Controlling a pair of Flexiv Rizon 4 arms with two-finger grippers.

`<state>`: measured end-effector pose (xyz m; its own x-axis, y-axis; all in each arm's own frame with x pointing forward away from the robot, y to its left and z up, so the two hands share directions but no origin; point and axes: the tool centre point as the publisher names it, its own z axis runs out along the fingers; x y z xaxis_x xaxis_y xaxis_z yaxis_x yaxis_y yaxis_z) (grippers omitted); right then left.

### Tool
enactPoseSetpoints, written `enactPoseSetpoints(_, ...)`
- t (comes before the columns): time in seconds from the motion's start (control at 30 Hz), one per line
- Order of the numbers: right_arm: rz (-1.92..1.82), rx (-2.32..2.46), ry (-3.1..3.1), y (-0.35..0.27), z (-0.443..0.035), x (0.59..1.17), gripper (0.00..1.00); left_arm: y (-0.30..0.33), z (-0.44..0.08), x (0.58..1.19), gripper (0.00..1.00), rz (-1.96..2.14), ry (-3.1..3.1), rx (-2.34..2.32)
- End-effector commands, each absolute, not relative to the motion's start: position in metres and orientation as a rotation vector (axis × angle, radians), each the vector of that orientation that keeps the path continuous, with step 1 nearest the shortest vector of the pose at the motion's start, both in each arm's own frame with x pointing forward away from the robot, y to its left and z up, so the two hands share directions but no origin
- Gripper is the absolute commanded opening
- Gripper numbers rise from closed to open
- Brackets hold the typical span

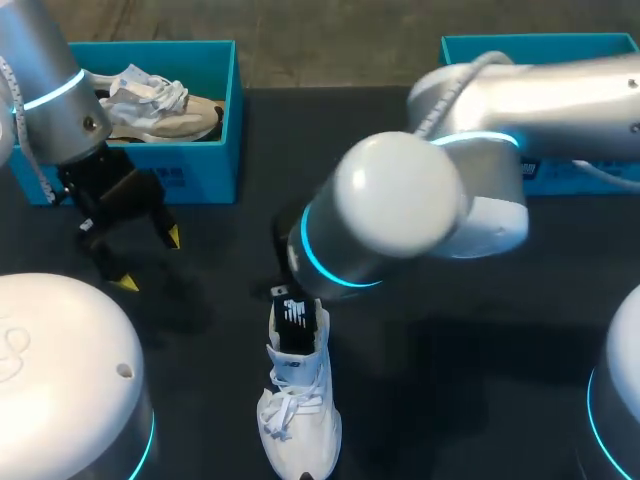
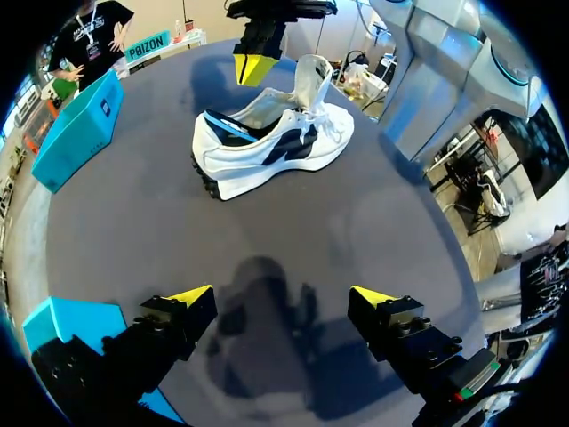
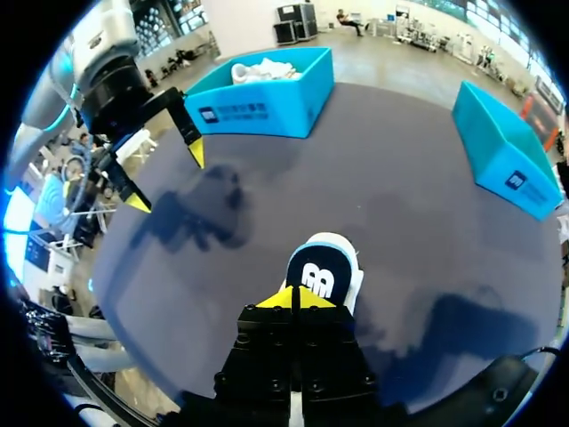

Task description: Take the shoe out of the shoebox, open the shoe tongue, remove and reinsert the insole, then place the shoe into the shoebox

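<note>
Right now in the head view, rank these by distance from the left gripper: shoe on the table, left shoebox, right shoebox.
1. left shoebox, just beyond the left gripper
2. shoe, mid-table, to its right
3. right shoebox, far right corner

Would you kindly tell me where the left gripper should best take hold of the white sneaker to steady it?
Probably the toe box, from above, fingers across its width: the white sneaker stands upright on its sole, its toe is low, narrow and clear, while the right gripper crowds the opening.
</note>
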<state>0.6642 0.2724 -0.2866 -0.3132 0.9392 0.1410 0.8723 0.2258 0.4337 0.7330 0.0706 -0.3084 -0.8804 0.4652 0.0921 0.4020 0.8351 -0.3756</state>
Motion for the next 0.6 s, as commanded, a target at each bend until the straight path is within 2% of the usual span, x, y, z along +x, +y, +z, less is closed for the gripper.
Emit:
enactPoseSetpoints(0.03, 0.556, 1.711, 2.263, 0.281, -0.293, 0.666, 0.00, 0.071, -0.309, 0.737, 1.00, 0.503, -2.865, -0.687)
enactPoseSetpoints(0.6, 0.548, 1.677, 2.295, 0.279, -0.323, 0.675, 0.00, 0.094, -0.291, 0.767, 1.00, 0.623, -2.839, -0.839)
